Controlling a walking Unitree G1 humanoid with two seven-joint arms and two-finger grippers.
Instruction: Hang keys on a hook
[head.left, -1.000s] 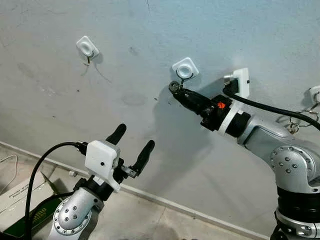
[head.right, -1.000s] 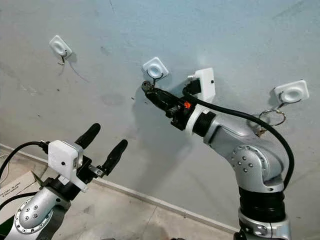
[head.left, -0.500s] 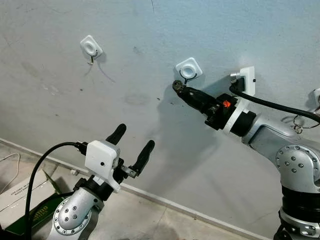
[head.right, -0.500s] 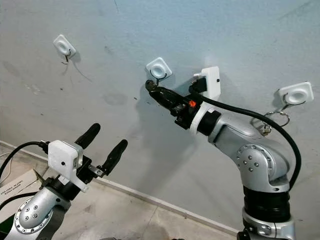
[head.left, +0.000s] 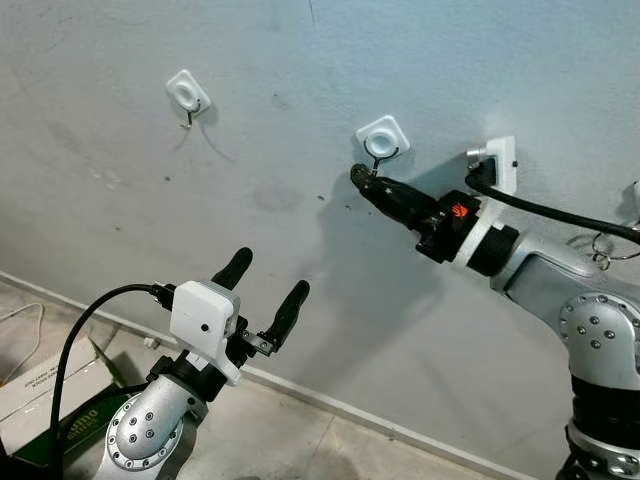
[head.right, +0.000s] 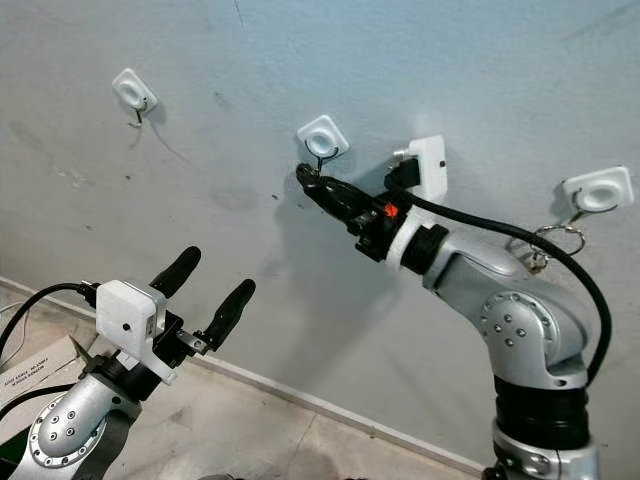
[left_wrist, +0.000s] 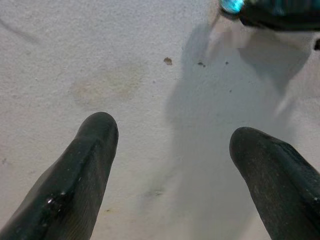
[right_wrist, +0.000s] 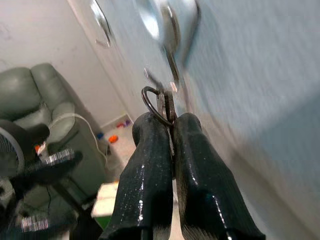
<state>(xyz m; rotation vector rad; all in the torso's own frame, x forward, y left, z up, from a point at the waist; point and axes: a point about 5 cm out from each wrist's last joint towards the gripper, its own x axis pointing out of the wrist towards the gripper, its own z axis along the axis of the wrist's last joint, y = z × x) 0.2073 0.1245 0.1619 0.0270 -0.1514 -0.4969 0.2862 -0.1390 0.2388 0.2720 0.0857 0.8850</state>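
Wall (head.left: 300, 90), grey and marked with some stains, takes most of the scene, and three white hook pads are stuck on it. The right arm (head.left: 560, 290) reaches up to the middle hook (head.left: 381, 140). The right gripper (head.left: 362, 178) is closed on the keys (right_wrist: 159, 104): its two black fingers (right_wrist: 150, 165) pinch a small metal ring with a key, and the ring is just under the wire of this hook, very close to it. I cannot tell if the ring is already on the wire. The left gripper (head.left: 262, 287) is held low in front of the wall, well apart from the hooks, its fingers spread and nothing between them. A left hook (head.left: 187, 92) carries nothing. A right hook (head.right: 598, 190) has a ring of keys (head.right: 552, 243) hanging from it.
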